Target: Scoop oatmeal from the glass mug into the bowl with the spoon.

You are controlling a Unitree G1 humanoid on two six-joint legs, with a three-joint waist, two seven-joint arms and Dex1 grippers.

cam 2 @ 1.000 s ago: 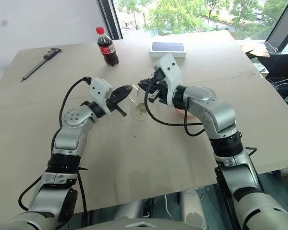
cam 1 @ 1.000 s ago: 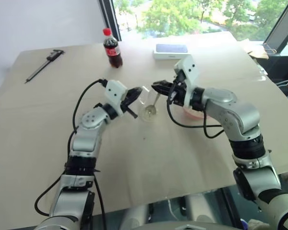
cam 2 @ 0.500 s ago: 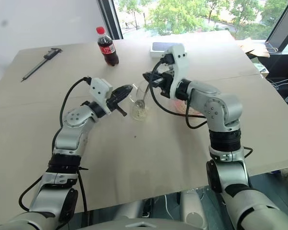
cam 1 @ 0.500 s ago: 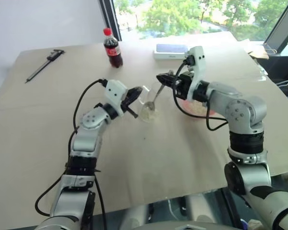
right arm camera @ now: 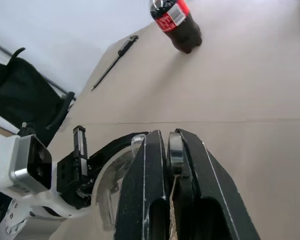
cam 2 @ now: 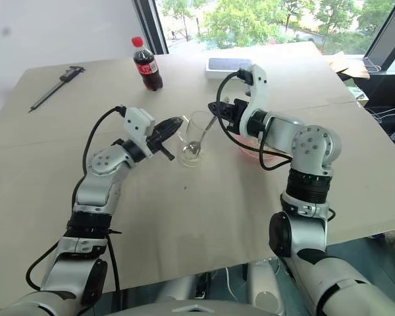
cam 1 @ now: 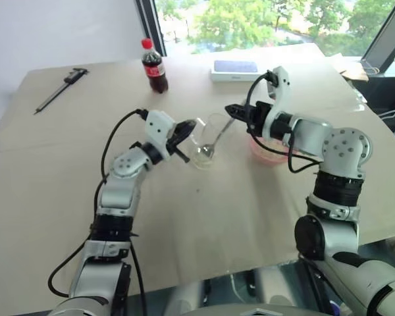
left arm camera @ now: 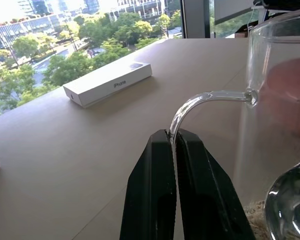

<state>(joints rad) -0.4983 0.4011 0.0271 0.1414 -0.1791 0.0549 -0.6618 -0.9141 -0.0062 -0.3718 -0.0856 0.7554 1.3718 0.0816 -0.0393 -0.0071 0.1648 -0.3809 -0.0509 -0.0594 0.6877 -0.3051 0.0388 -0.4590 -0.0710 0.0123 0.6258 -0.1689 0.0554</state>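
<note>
The glass mug stands mid-table, and my left gripper is shut on its side handle. A thin layer of pale oatmeal lies at its bottom. My right gripper hangs just right of the mug's rim, shut on the spoon's handle. The silver spoon slants down to the left into the mug, its head near the bottom. Right of the mug sits the pink bowl, partly hidden behind my right forearm.
A cola bottle stands at the back, left of a white phone box. A dark caliper lies at the far left. The table's front edge runs close to me.
My right wrist has rolled and shifted right, its forearm now over the bowl. The spoon leans more to the right, head still in the mug. The left arm has kept still.
</note>
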